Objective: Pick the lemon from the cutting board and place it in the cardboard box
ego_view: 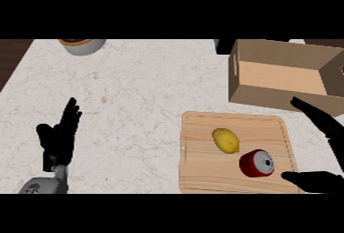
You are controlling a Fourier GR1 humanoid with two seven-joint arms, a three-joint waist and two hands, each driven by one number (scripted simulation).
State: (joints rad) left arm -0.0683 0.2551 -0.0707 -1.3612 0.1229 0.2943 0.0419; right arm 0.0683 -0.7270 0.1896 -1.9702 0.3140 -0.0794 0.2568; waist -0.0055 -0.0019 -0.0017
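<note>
Since the right hand (321, 119) sits open at mid-right, I'd scoop the lemon (225, 140) while dodging the red can (257, 164).

Yellow on the lemon (225, 140). Pale tan with fine wood grain on the cutting board (201, 132). Plain brown on the cardboard box (269, 95). Red with a silver top on the can (257, 164). Off-white, faintly veined in brown, on the bench (148, 91). Black on the left robot hand (59, 134) and right robot hand (316, 179). Grey on the bowl (88, 48), orange within.
</note>
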